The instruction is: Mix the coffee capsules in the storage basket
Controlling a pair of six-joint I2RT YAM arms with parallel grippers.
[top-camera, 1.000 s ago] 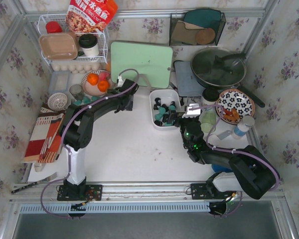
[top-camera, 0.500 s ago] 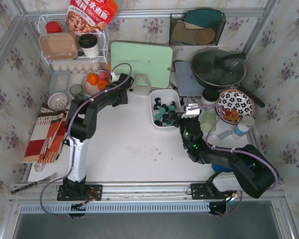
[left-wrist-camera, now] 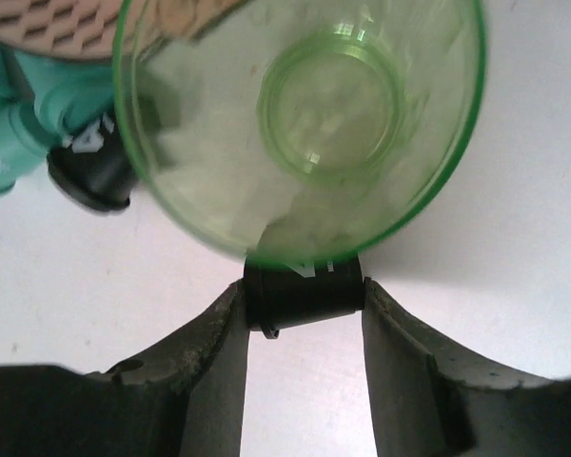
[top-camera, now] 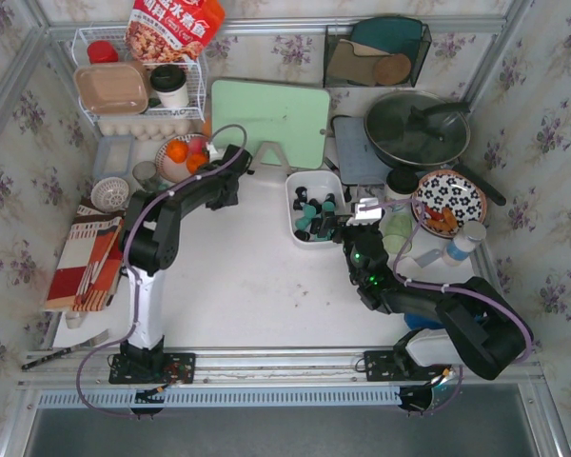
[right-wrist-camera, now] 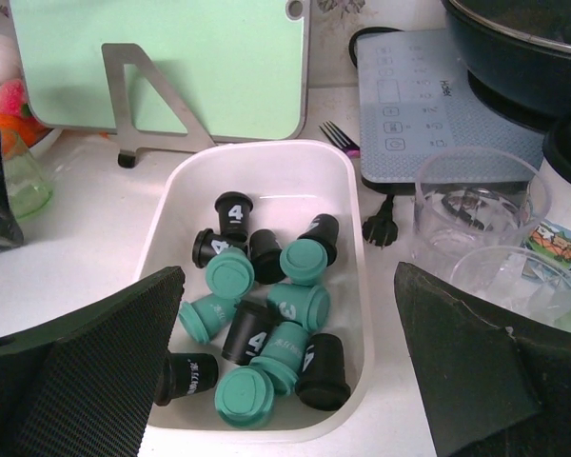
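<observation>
The white storage basket [right-wrist-camera: 358, 286] [top-camera: 290, 202] holds several black and teal coffee capsules [right-wrist-camera: 266, 314] [top-camera: 314, 217] lying jumbled. My right gripper [right-wrist-camera: 287, 276] [top-camera: 347, 227] stands wide open at the basket's near end, with nothing between its fingers. My left gripper [left-wrist-camera: 303, 297] [top-camera: 221, 192] is down on the table near the orange bowl. Its two fingers press on either side of a black capsule [left-wrist-camera: 305, 286] lying on the table. A green glass [left-wrist-camera: 300, 114] [right-wrist-camera: 24, 181] stands over that capsule's far end. More teal and black capsules [left-wrist-camera: 48, 133] lie to its left.
A green cutting board [top-camera: 269, 122] on a metal stand rises behind the basket. To the right are a pale blue hob [right-wrist-camera: 428, 105], a dark pan [top-camera: 417, 129], clear plastic cups [right-wrist-camera: 476, 205], a fork [right-wrist-camera: 338, 138] and a plug [right-wrist-camera: 381, 228]. The orange bowl [top-camera: 183, 157] and a wire rack [top-camera: 138, 86] are at the back left.
My left arm has drawn back to the left, toward the orange bowl, and its jaws have closed in onto the black capsule. The right arm has not moved.
</observation>
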